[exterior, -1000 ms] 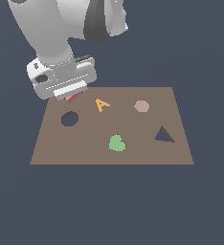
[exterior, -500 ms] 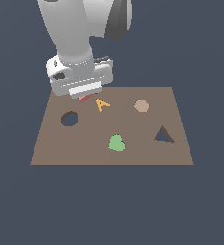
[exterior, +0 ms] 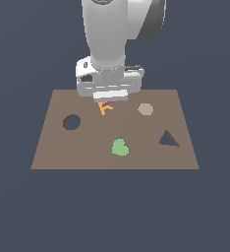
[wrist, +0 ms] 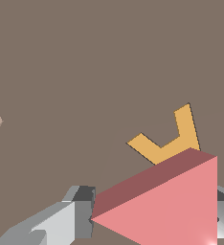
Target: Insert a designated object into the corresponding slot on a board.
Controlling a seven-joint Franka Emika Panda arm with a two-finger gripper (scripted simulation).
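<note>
Red-pink and sharp-edged, the triangular block (wrist: pixel 173 203) sits clamped between the two grey fingers (wrist: pixel 68 217) of the gripper (exterior: pixel 107 100), which press on opposite sides of it. In the exterior view only a sliver of red shows under the hand, lifted above the far middle of the board (exterior: pixel 53 147), over the orange letter shape (exterior: pixel 105 108). It looks rigid and light, a hard solid that should not deform; its slanted, smooth faces could let it twist or slide if squeezed off-centre, so a hold across the flat sides near its middle seems safest. To the right lies the tan hexagon (exterior: pixel 145 109); nearer and further right, the triangular slot (exterior: pixel 168 139) waits empty. The green heart (exterior: pixel 120 147) lies near the front edge, the round hole (exterior: pixel 71 122) at the left.
</note>
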